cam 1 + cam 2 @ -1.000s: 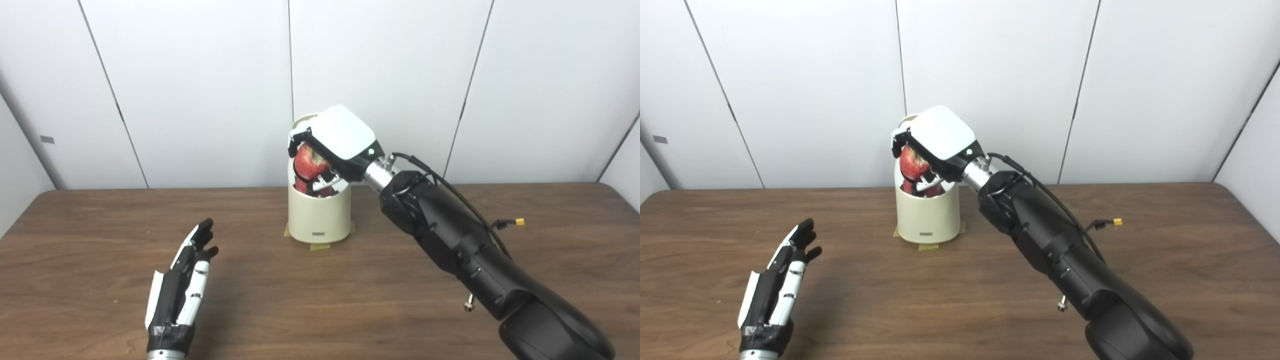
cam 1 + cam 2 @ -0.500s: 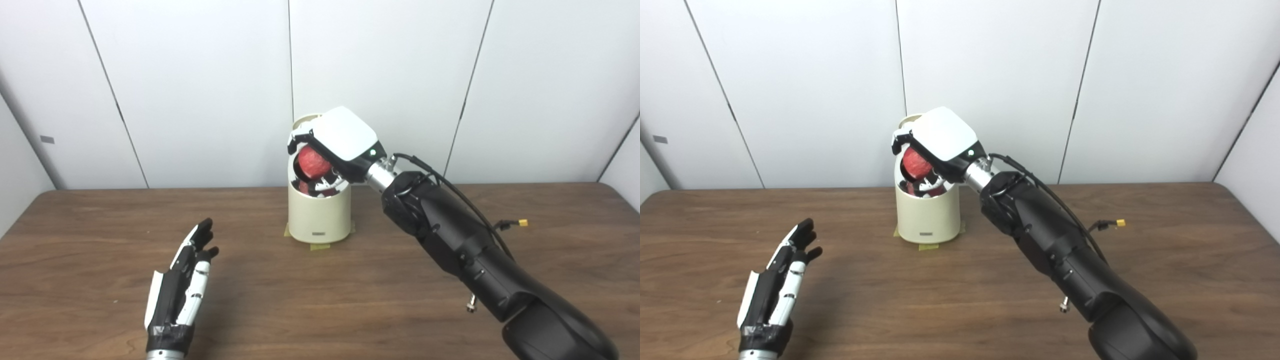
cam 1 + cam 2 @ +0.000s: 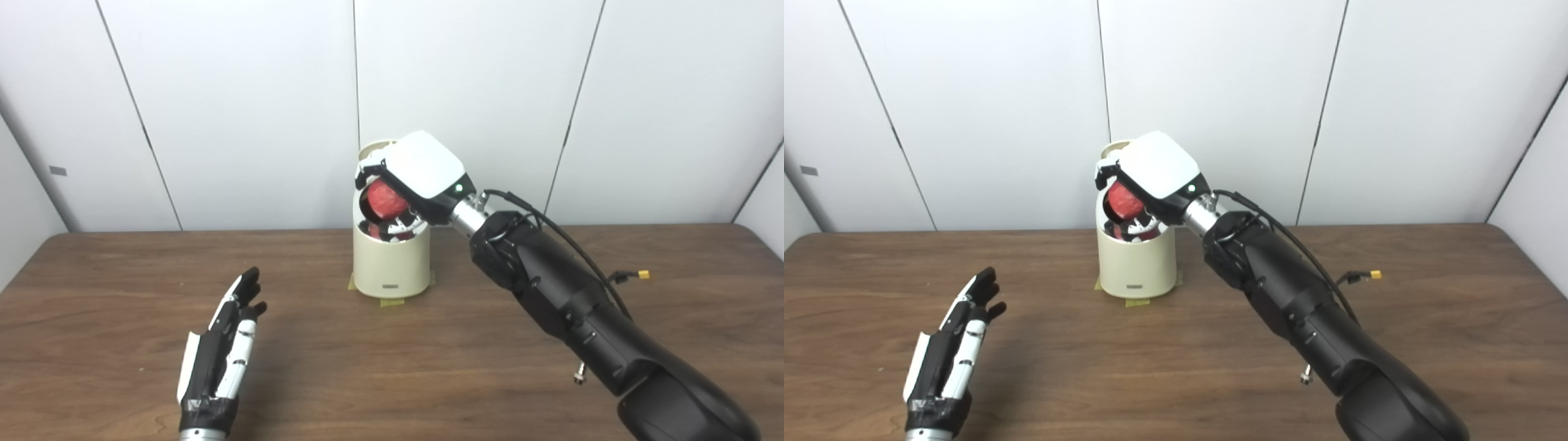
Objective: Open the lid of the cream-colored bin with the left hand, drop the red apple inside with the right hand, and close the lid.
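Observation:
A cream-colored bin [image 3: 392,266] stands at the back middle of the wooden table, on yellow tape marks. Its lid [image 3: 371,149] is swung up behind the opening. My right hand [image 3: 421,174] hovers over the bin's mouth, shut on the red apple [image 3: 384,200], which sits just above the rim. Below the apple some red and white shows inside the bin; I cannot tell what it is. My left hand [image 3: 222,355] rests low over the table at the front left, open, fingers straight and holding nothing.
White wall panels stand right behind the bin. A cable with a yellow plug [image 3: 639,274] hangs off my right forearm over the table's right side. Bare wood table [image 3: 392,367] spreads between the two arms.
My right hand has shifted slightly to the right and turned the apple a little over the bin's mouth. The left hand has not moved.

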`<state>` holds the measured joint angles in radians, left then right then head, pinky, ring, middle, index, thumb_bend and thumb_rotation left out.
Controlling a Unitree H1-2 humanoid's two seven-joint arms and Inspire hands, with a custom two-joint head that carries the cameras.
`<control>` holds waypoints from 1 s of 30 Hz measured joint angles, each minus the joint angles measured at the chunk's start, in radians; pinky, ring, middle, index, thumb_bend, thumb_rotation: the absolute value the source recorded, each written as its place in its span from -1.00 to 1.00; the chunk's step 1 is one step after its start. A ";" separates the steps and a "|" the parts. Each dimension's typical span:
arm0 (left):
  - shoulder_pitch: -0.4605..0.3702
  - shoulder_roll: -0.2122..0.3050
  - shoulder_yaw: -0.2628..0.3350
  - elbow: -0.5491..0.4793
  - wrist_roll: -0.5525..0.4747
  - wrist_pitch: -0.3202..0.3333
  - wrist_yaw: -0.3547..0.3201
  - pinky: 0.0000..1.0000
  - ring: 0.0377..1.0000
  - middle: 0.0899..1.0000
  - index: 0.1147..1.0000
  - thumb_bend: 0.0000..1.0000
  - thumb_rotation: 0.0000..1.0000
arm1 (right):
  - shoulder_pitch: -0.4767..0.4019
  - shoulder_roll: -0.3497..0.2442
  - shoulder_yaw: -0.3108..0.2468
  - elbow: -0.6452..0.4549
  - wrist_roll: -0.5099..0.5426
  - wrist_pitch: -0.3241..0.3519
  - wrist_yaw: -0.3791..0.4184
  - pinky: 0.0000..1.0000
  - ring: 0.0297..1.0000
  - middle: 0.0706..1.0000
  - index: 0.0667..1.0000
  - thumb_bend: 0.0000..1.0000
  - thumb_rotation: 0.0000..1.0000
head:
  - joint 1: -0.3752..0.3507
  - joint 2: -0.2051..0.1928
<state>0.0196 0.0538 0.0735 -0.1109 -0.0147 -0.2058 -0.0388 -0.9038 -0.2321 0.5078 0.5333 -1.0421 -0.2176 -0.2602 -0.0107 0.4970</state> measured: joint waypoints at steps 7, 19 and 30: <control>0.000 0.000 -0.001 0.000 0.000 0.002 0.000 0.77 0.90 0.91 0.82 -0.54 0.47 | 0.000 -0.003 0.001 0.001 -0.009 0.000 -0.011 0.00 0.24 0.35 0.20 1.00 -0.64 | -0.002 0.000; 0.000 0.001 -0.003 0.000 0.002 0.005 0.000 0.77 0.90 0.91 0.83 -0.56 0.50 | 0.001 -0.006 0.001 0.000 -0.009 0.001 -0.004 0.09 0.40 0.52 0.40 1.00 -0.55 | 0.000 0.000; 0.001 0.003 -0.003 0.000 0.000 0.012 0.000 0.79 0.91 0.91 0.82 -0.54 0.46 | 0.100 0.012 -0.090 -0.098 0.045 -0.034 -0.190 -0.33 -0.19 -0.08 -0.12 0.33 -0.45 | 0.000 0.002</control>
<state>0.0202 0.0573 0.0709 -0.1109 -0.0146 -0.1939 -0.0390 -0.8036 -0.2199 0.4181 0.4355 -0.9976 -0.2518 -0.4498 -0.0107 0.4985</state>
